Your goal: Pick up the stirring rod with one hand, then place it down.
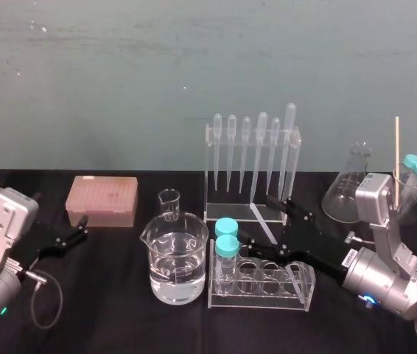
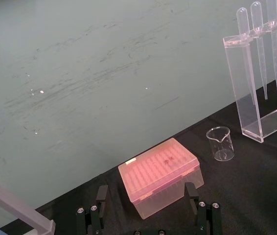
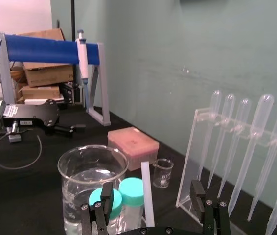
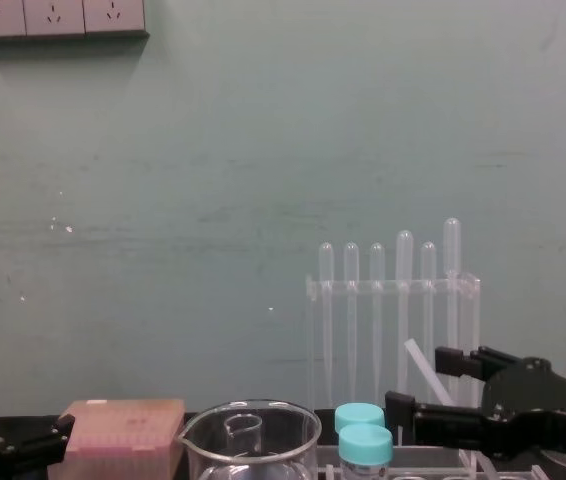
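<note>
On the black worktop (image 1: 105, 295) we see a pink box (image 1: 101, 200), a small beaker (image 1: 169, 204) behind a large beaker of water (image 1: 175, 258), a pipette rack (image 1: 253, 173), two teal-capped tubes (image 1: 227, 247) in a low rack (image 1: 264, 284), and a flask (image 1: 348, 188).

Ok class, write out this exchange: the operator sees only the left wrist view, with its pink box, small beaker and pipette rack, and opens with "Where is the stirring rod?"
Observer: The stirring rod stands tilted near the foot of the pipette rack.
Operator: Is a gripper on it?
Observer: The right gripper reaches in from the right with its fingers open on either side of the rod. I cannot tell whether they touch it.
Operator: What stands between my arm and the rod?
Observer: A large beaker of clear liquid and a tube rack with two teal-capped tubes. Your left gripper is open, at the far left by the pink box.
</note>
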`<state>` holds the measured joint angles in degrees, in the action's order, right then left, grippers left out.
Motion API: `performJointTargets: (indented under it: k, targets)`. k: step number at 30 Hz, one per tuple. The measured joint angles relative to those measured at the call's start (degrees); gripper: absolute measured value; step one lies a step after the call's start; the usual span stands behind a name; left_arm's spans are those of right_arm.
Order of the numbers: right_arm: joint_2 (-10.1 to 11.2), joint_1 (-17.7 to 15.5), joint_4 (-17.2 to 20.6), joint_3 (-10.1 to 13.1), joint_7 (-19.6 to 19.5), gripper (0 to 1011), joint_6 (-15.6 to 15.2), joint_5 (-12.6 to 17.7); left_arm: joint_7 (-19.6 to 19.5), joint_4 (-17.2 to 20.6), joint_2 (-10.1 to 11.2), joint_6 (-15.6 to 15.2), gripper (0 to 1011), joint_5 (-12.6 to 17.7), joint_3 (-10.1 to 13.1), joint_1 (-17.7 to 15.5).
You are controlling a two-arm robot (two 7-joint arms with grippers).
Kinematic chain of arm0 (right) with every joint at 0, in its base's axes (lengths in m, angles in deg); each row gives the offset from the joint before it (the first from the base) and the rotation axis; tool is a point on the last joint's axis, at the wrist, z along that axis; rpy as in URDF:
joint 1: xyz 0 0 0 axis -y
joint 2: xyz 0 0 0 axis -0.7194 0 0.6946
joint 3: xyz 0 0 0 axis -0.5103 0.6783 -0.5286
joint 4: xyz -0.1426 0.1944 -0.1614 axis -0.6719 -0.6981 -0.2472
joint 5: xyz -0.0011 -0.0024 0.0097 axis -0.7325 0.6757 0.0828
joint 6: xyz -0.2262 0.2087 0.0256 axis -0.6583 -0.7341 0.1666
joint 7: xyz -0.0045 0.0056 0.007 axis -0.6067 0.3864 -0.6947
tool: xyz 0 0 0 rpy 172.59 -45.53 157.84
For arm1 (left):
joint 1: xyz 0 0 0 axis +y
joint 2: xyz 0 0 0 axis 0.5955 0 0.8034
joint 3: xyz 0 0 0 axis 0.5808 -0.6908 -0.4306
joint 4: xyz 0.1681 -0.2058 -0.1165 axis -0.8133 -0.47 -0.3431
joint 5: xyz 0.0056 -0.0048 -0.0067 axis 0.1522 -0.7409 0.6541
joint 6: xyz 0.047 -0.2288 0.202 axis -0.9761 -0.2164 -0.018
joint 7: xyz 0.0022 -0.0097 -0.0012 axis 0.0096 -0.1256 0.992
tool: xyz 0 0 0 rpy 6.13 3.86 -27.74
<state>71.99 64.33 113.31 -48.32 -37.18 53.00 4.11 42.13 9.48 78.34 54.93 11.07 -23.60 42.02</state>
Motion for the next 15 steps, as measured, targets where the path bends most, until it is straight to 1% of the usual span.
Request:
performJointTargets:
  k: [3,7,15]
  targets:
    - [-0.3,0.1,-0.2,0.2,0.5,1003,-1.7,0.0,0.0,0.0,0.0,0.0,1000,0.0,0.0,0.0]
    - [-0.5,-0.1,-0.2,0.6,0.3,1003,-2.5,-0.4,0.0,0.0,0.0,0.0,1000,0.0,0.0,0.0]
    - [-0.5,-0.1,-0.2,0.7,0.2,1003,-2.7,-0.4,0.0,0.0,0.0,0.0,1000,0.0,0.0,0.0]
